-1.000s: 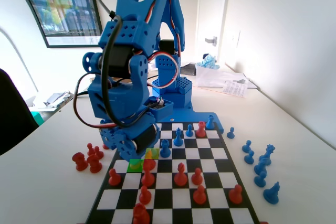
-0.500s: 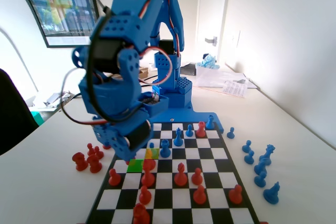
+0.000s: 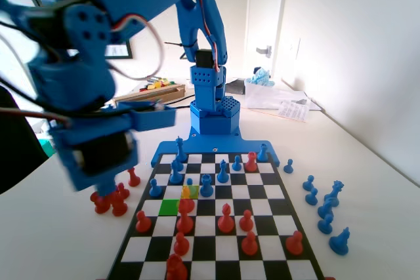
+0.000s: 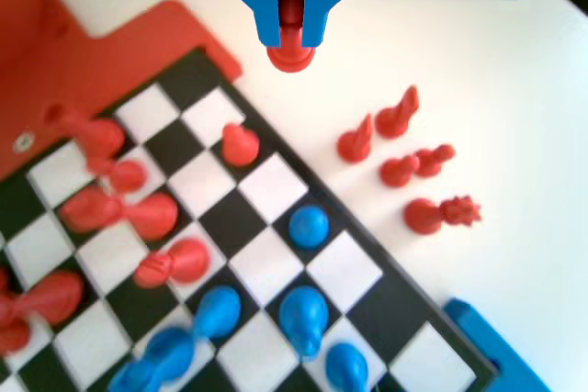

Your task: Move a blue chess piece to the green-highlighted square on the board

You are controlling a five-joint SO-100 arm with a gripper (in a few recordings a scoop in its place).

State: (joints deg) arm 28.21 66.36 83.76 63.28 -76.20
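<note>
In the wrist view my gripper (image 4: pixel 290 36) hangs over the white table just off the board's (image 4: pixel 268 265) edge. It is shut on a red piece (image 4: pixel 290 56) whose base pokes out below the jaws. A blue chess piece (image 4: pixel 309 225) with a round head stands on the board near that edge. In the fixed view my gripper (image 3: pixel 104 187) is blurred at the left, above the red pieces (image 3: pixel 113 202) beside the board (image 3: pixel 262 191). The green-highlighted square (image 3: pixel 168 206) lies bare. A small blue pawn (image 3: pixel 189 181) stands on the yellow square (image 3: pixel 191 191).
Several red pieces (image 4: pixel 406 164) lie on the table right of the board edge in the wrist view. Red pawns (image 3: pixel 226 218) fill the board's near half in the fixed view. Several blue pieces (image 3: pixel 325 208) stand off the board's right side.
The arm has swung from over the green square to the left of the fixed view, past the board's edge. The green square is now uncovered.
</note>
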